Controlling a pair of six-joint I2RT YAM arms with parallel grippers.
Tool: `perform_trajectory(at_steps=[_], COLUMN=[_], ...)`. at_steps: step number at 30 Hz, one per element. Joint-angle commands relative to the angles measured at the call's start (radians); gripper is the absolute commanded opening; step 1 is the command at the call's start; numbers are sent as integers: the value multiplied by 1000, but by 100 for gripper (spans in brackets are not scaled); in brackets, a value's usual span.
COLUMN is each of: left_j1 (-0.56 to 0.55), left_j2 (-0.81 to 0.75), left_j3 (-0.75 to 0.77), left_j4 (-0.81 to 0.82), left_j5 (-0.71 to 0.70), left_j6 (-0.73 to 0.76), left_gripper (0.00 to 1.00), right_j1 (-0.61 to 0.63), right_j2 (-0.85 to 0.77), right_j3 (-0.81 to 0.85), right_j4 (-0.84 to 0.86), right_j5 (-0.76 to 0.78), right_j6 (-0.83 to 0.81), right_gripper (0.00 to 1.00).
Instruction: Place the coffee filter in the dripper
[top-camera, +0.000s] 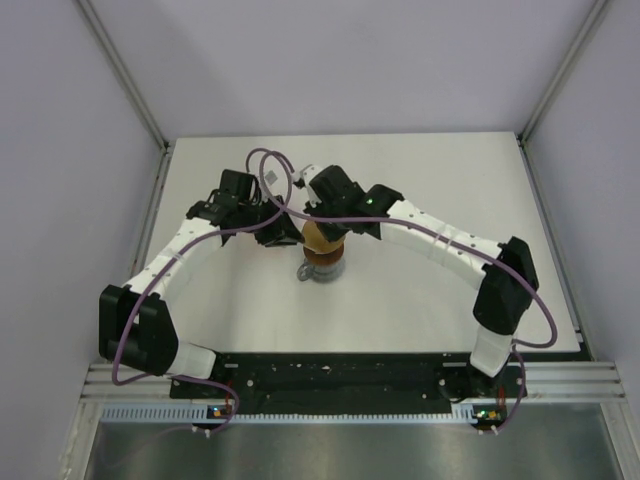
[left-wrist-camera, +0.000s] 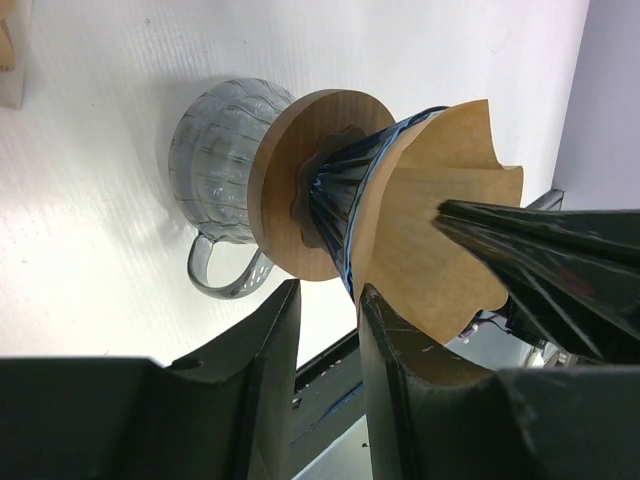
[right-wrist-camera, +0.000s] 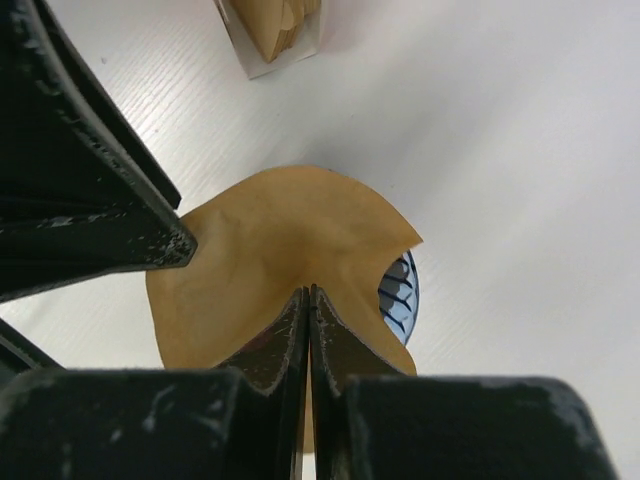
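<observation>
White surface (top-camera: 420, 300). Right pincer (right-wrist-camera: 307, 295) closed, empty, at the coffee filter's open mouth; filter sits straight ahead of its tips inside the dripper (right-wrist-camera: 400, 290), axes aligned. Left pincer (left-wrist-camera: 330, 288) part open, empty, beside the rim.

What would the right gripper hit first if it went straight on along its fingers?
The coffee filter: the right gripper has its shut tips against the paper. Just behind the paper is the blue dripper, so going on would probably press the paper into the cone. Exact depth is unclear.
</observation>
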Motion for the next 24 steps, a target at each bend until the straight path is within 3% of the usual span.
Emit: perform_trajectory(at_steps=[1, 12, 24], left_j1=[-4, -4, -4], left_j2=[3, -2, -14], left_j3=[34, 47, 103], left_j4=[7, 3, -35], left_j5=[-15, -15, -15], left_j6=[15, 24, 53], left_gripper=[36, 40, 56], right_j1=[-9, -64, -108], right_j2=[-125, -246, -272], right_j3=[60, 40, -9], right_j4=[21, 23, 40], right_j5=[-2, 8, -14], right_j6=[-18, -9, 3], right_gripper=[0, 0, 0])
